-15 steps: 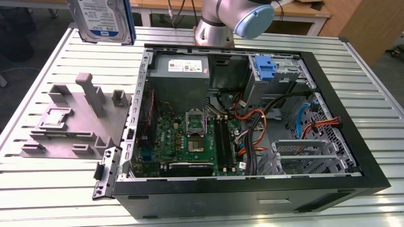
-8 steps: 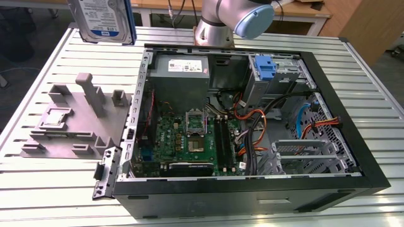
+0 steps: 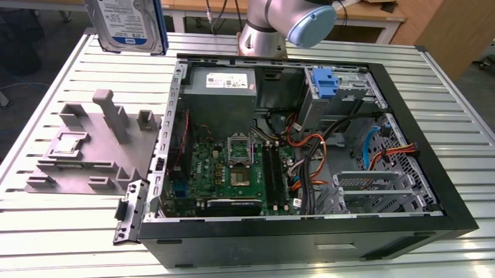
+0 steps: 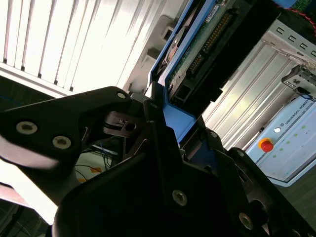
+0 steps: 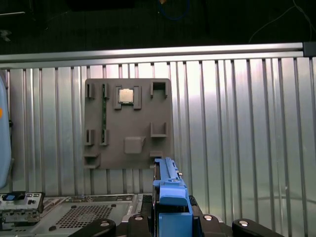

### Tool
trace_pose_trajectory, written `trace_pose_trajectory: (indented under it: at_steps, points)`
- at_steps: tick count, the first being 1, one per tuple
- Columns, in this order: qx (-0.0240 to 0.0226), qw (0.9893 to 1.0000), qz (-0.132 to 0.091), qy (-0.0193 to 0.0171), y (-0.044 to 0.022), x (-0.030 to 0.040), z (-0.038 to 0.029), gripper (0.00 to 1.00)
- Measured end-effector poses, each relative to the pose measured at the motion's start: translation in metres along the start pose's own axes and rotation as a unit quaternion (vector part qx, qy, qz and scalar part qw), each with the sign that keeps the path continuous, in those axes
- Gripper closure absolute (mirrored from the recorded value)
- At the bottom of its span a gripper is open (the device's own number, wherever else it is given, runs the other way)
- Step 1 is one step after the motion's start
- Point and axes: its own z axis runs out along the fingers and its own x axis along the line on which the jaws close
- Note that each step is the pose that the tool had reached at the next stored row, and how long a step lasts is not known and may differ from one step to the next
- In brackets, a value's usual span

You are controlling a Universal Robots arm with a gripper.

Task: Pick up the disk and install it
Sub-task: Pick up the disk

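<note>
Pick-up is done; black gripper (image 4: 165, 128) squeezes the flat silver-grey, blue-framed disk (image 3: 127, 23) high over the slatted metal table's (image 3: 77, 231) corner; it is not yet in the open black computer case (image 3: 309, 243).

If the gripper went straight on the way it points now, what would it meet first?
Probably the grey fixture plate on the ribbed table; the held disk would touch it first, though depth is unclear.
</note>
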Motion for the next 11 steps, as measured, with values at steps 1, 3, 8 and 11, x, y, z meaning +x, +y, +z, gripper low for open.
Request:
trace_pose_trajectory:
  at_steps: [1, 3, 8, 11]
  points:
    - [0.0, 1.0, 0.0, 0.0, -0.0002, 0.0, 0.0, 0.64]
    - [0.0, 1.0, 0.0, 0.0, -0.0006, 0.0, 0.0, 0.64]
    - [0.0, 1.0, 0.0, 0.0, -0.0017, -0.0001, 0.0, 0.64]
    - [0.0, 1.0, 0.0, 0.0, -0.0023, -0.0001, 0.0, 0.64]
